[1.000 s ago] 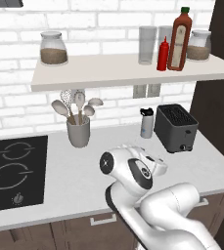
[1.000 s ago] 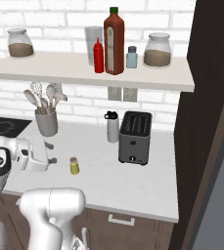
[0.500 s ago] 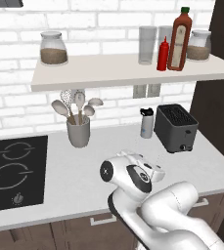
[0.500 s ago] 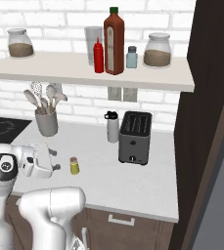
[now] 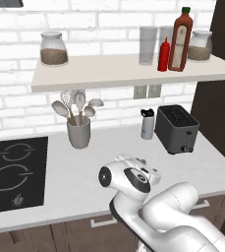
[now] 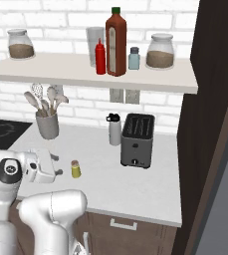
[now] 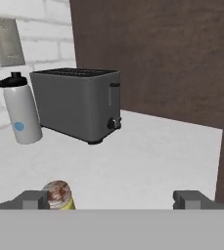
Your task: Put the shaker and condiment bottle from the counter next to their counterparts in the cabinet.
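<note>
Right base view: yellow shaker [image 6: 75, 169] upright on the counter [image 6: 135, 184], just ahead of the gripper [image 6: 56, 173], not gripped. Fingers spread wide, shaker beside one fingertip [image 7: 34, 199]. Red squeeze bottle [image 6: 100, 57] up on the shelf [image 6: 85, 74] beside the tall sauce bottle [image 6: 116, 42].

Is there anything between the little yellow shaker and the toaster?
No. In the right base view, just bare counter lies between the shaker and the toaster.

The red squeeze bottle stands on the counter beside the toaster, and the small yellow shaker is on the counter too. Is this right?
Not quite. The red squeeze bottle already stands on the shelf, beside the tall sauce bottle, as the right base view shows. The yellow shaker is indeed on the counter.
</note>
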You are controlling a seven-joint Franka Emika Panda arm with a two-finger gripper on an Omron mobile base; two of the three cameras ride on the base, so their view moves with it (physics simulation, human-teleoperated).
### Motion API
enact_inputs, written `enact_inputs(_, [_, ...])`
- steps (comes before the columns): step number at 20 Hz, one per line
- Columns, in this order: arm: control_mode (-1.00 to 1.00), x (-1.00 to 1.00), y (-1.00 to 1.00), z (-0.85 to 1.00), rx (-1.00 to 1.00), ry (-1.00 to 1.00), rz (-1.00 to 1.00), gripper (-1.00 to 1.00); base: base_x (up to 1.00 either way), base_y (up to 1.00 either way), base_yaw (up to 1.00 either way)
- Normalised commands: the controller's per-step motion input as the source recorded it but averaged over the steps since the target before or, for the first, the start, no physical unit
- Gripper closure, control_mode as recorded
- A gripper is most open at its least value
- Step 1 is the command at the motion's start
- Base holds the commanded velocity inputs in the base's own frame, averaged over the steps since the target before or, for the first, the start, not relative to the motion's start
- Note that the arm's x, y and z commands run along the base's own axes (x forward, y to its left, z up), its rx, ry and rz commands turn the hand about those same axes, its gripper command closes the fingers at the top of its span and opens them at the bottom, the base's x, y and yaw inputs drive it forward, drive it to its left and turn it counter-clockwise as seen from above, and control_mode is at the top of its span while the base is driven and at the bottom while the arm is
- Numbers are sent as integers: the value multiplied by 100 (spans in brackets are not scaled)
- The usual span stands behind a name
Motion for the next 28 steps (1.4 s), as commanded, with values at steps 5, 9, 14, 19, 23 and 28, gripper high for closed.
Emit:
enact_inputs(5, [-100, 13, 0, -19, 0, 0, 0, -100, 0, 0, 0])
enact_inputs(9, [-100, 21, 0, -18, 0, 0, 0, -100, 0, 0, 0])
enact_inputs(14, [-100, 22, 0, -17, 0, 0, 0, -100, 0, 0, 0])
enact_inputs(19, [-100, 10, -5, -21, 0, 0, 0, -100, 0, 0, 0])
enact_inputs(23, [-100, 14, -2, -17, 1, 0, 0, -100, 0, 0, 0])
enact_inputs(28, [-100, 15, -2, -17, 0, 0, 0, -100, 0, 0, 0])
